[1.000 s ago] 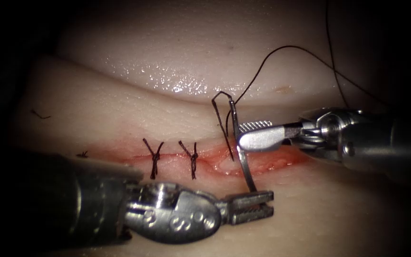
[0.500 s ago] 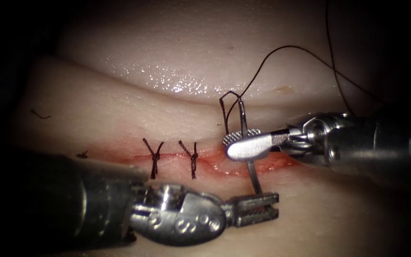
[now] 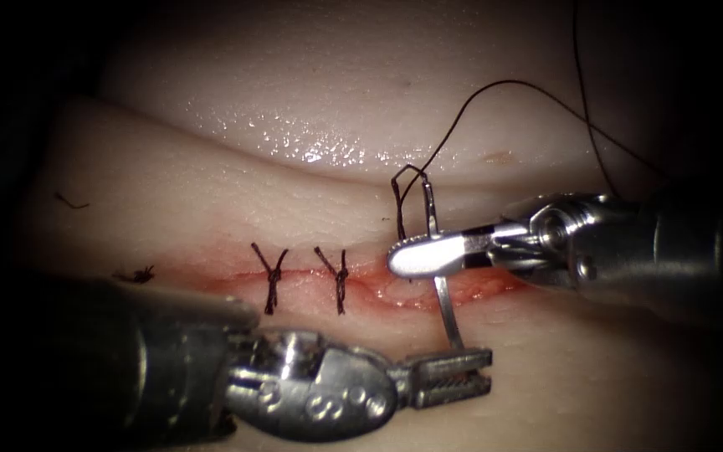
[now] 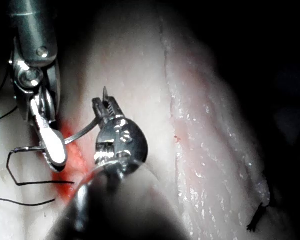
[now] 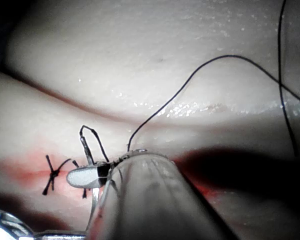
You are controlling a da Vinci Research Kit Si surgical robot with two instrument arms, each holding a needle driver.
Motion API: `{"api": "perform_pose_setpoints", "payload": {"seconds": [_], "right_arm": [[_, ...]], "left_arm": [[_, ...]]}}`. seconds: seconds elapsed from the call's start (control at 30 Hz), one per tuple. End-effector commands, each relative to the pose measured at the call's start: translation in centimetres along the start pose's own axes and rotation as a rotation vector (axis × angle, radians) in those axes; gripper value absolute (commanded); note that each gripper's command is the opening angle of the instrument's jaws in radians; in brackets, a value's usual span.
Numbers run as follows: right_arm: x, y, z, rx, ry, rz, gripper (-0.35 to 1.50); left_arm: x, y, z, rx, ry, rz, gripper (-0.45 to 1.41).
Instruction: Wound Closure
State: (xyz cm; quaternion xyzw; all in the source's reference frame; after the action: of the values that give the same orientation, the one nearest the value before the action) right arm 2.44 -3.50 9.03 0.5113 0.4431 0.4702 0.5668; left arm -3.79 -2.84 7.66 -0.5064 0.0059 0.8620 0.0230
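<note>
The curved needle (image 3: 452,322) stands free of the tissue (image 3: 211,192), crossing the cut (image 3: 483,289) just right of the two tied stitches. My left tool (image 3: 485,371) comes in from the lower left, jaws shut on the needle's lower end; the left wrist view shows this grip (image 4: 106,102). My right tool (image 3: 395,258) reaches in from the right, jaws shut on the needle near mid-curve (image 5: 82,177). Black thread (image 3: 495,88) runs from the needle's upper end, loops, and one strand drops to the tissue beside the cut.
Two knotted stitches (image 3: 271,280) (image 3: 340,280) close the cut's left part. Red fluid (image 3: 378,280) lines the open stretch. Short cut thread ends lie at the far left (image 3: 140,274) (image 3: 69,201). A glossy fold of tissue (image 3: 311,142) rises behind.
My right tool moved left over the needle with its jaws open, then shut on it. The left tool, still holding the needle's lower end, drifted slightly right and down.
</note>
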Motion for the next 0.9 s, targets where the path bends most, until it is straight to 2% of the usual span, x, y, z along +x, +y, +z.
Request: {"api": "perform_pose_setpoints", "payload": {"seconds": [0.03,0.1,0.13,0.17,0.2,0.27,0.37,0.5,0.57,0.6,0.63,0.77,0.9], "right_arm": [[0.01,0.07,0.04,-0.014,0.014,-0.015,-0.35],[0.03,0.09,0.02,-0.032,0.029,-0.048,-0.35],[0.04,0.1,0.01,-0.035,0.031,-0.054,-0.35],[0.05,0.1,0.01,-0.037,0.037,-0.071,-0.35],[0.06,0.11,0.01,-0.036,0.041,-0.082,-0.35],[0.09,0.13,0.0,-0.031,0.057,-0.121,-0.35],[0.15,0.18,-0.02,-0.027,0.098,-0.194,-0.35],[0.22,0.26,-0.04,-0.045,0.163,-0.295,-0.35],[0.24,0.28,-0.04,-0.057,0.189,-0.345,-0.35],[0.25,0.29,-0.05,-0.062,0.198,-0.361,-0.35],[0.25,0.3,-0.05,-0.066,0.207,-0.383,-0.35],[0.25,0.29,-0.04,-0.067,0.24,-0.463,-0.35],[0.22,0.27,-0.04,-0.069,0.265,-0.569,-0.35]], "left_arm": [[-0.02,0.04,0.08,0.0,0.001,-0.002,-0.45],[-0.02,0.04,0.08,-0.002,0.003,-0.003,-0.45],[-0.02,0.03,0.08,0.001,-0.001,-0.009,-0.11],[-0.02,0.02,0.08,0.005,-0.007,-0.052,0.41],[-0.02,0.01,0.07,0.011,-0.015,-0.112,0.73],[-0.02,0.0,0.04,0.019,-0.024,-0.173,1.11],[-0.03,0.01,-0.01,0.013,-0.02,-0.267,1.23],[-0.08,0.03,-0.11,0.007,-0.018,-0.298,1.23],[-0.13,0.03,-0.17,-0.032,0.0,-0.31,1.13],[-0.16,0.03,-0.2,-0.057,0.005,-0.324,1.01],[-0.2,0.02,-0.22,-0.094,0.004,-0.341,0.79],[-0.36,0.0,-0.21,-0.194,-0.078,-0.381,-0.4],[-0.52,-0.1,-0.09,-0.218,-0.097,-0.386,-0.45]]}}
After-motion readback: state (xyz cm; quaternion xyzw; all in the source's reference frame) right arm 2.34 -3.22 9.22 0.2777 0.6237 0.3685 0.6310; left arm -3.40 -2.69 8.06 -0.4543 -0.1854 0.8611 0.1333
